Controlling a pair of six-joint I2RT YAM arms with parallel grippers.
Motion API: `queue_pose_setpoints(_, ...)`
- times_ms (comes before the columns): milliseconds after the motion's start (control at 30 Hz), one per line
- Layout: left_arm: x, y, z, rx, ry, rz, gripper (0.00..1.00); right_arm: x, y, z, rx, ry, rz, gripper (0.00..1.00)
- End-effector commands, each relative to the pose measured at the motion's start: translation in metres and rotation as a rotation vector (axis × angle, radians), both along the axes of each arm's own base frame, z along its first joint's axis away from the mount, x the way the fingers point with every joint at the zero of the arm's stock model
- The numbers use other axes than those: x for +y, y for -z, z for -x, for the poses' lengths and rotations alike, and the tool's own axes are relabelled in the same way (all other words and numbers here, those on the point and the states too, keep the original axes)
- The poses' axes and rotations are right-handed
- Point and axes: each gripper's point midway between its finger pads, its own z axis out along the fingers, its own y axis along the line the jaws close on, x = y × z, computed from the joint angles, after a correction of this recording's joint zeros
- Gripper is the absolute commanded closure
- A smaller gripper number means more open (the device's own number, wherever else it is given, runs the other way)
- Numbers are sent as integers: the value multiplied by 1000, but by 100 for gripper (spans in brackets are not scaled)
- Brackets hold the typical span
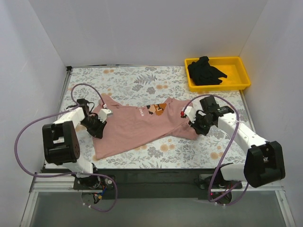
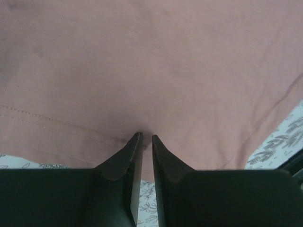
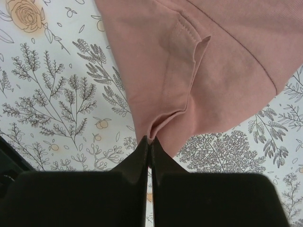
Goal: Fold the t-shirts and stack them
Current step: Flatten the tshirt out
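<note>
Step, as judged: laying the pink t-shirt (image 1: 137, 125) flat at table centre.

Right gripper (image 3: 150, 141), 3 o'clock side: fingers pressed together on a fold of its edge.

Left gripper (image 2: 146, 136), 9 o'clock: slim gap at the hem; can't tell whether it has a hold.

Next: secure left pinch, pull taut.

Black t-shirt (image 1: 204, 71) lies in the bin (image 1: 236, 85), 1 o'clock.

We see the pink t-shirt (image 1: 137, 127) as soft matt knit cloth, its hem stitched; the floral table cover (image 1: 128, 82) — matt printed cloth; the yellow bin (image 1: 218, 88) — smooth, glossy plastic.
</note>
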Motion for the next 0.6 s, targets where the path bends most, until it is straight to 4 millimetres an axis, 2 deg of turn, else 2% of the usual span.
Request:
queue_pose_setpoints(0, 16, 10, -35, -16, -164, -84, 88, 9, -6, -21, -31, 28, -19, 99)
queue_pose_setpoints(33, 19, 9, -47, -25, -184, -90, 89, 9, -3, -25, -25, 36, -13, 99)
queue_pose_setpoints(100, 23, 23, -60, 19, -250, -102, 91, 10, 1, -36, -26, 51, 1, 99)
queue_pose_setpoints(133, 25, 18, -78, -8, -264, -99, 91, 12, -5, -45, -46, 58, -1, 99)
queue_pose_setpoints(167, 26, 27, -84, 20, -275, -99, 91, 12, -6, -51, -52, 64, 4, 99)
queue_pose_setpoints(200, 29, 28, -94, 21, -319, -104, 91, 13, -4, -57, -47, 72, 6, 99)
queue_pose_setpoints(233, 35, 23, -119, -13, -334, -104, 91, 17, -16, -69, -80, 80, -3, 99)
queue_pose_setpoints(333, 33, 2, -143, -17, -359, -32, 88, 21, -28, -88, -106, 101, -10, 99)
queue_pose_setpoints(367, 29, -18, -147, -12, -334, 3, 84, 25, -40, -98, -137, 103, -26, 99)
queue_pose_setpoints(400, 22, -30, -147, -19, -292, 48, 81, 28, -47, -101, -151, 102, -38, 99)
queue_pose_setpoints(433, 23, -40, -145, -40, -246, 65, 74, 29, -52, -103, -157, 108, -47, 99)
queue_pose_setpoints(467, 19, -62, -137, -70, -181, 96, 70, 32, -65, -107, -179, 111, -69, 99)
queue_pose_setpoints(500, 22, -72, -130, -85, -152, 88, 66, 33, -69, -106, -181, 108, -78, 99)
queue_pose_setpoints(533, 20, -91, -122, -130, -126, 104, 63, 35, -73, -102, -169, 108, -90, 99)
queue_pose_setpoints(567, 20, -96, -111, -128, -102, 97, 62, 36, -75, -100, -165, 106, -97, 99)
